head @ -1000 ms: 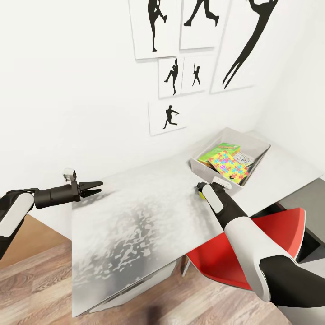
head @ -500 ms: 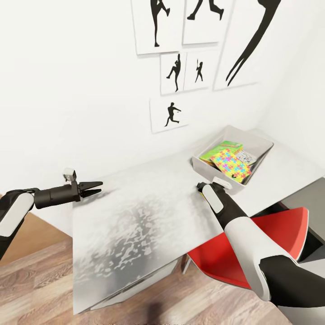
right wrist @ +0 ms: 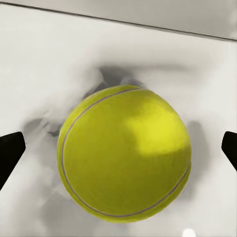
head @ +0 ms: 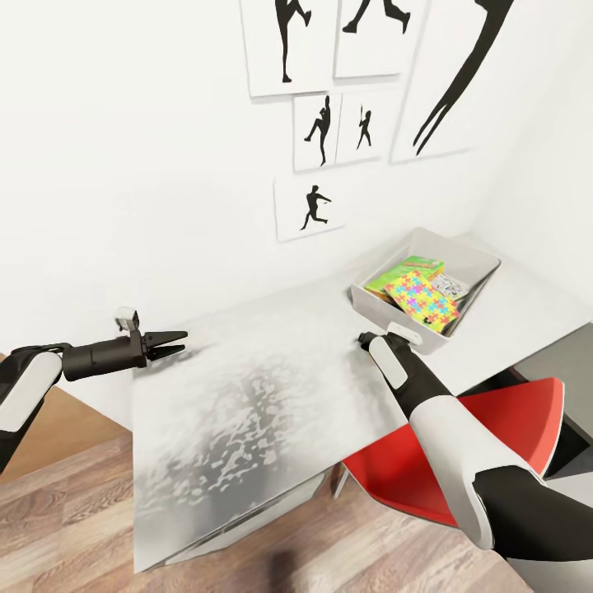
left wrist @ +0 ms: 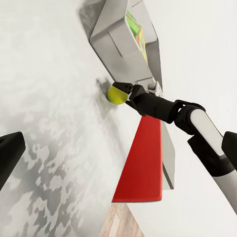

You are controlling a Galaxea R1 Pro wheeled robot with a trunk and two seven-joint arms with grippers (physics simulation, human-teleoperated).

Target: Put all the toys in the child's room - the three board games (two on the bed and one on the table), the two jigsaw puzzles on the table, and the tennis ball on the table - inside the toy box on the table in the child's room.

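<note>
the right gripper (right wrist: 118, 148) is spread wide, its fingertips on both sides of the tennis ball (right wrist: 123, 153) but not touching. the ball, yellow-green with a pale seam, sits on the light grey table (head: 247, 395) just beside the toy box (head: 375, 306). the step in hand seems to be the grasp: next, close, lift, and carry it over the rim. the left gripper (head: 173, 338) hovers wide open, holding nothing.
</note>
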